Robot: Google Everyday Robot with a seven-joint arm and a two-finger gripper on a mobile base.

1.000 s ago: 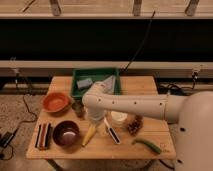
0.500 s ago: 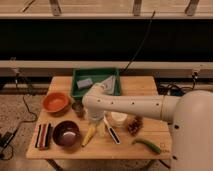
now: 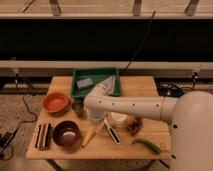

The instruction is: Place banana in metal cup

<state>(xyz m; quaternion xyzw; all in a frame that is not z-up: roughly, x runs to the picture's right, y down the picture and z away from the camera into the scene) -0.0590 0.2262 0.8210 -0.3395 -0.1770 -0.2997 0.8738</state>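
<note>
The pale yellow banana [image 3: 89, 135] lies on the wooden table [image 3: 127, 150], slanting between the dark bowl [image 3: 67, 134] and a white-handled utensil [image 3: 111, 133]. My gripper [image 3: 95, 121] hangs at the end of the white arm [image 3: 131, 106] and is down right over the banana's upper end, which it hides. The small grey metal cup [image 3: 77, 108] stands upright just left of the gripper, between the orange bowl [image 3: 56, 102] and the arm.
A green tray [image 3: 95, 82] holding a grey block sits at the back. A white round container [image 3: 119, 119], a pine cone [image 3: 134, 125] and a green vegetable [image 3: 148, 145] lie to the right. Dark bars [image 3: 43, 136] rest at the front left edge.
</note>
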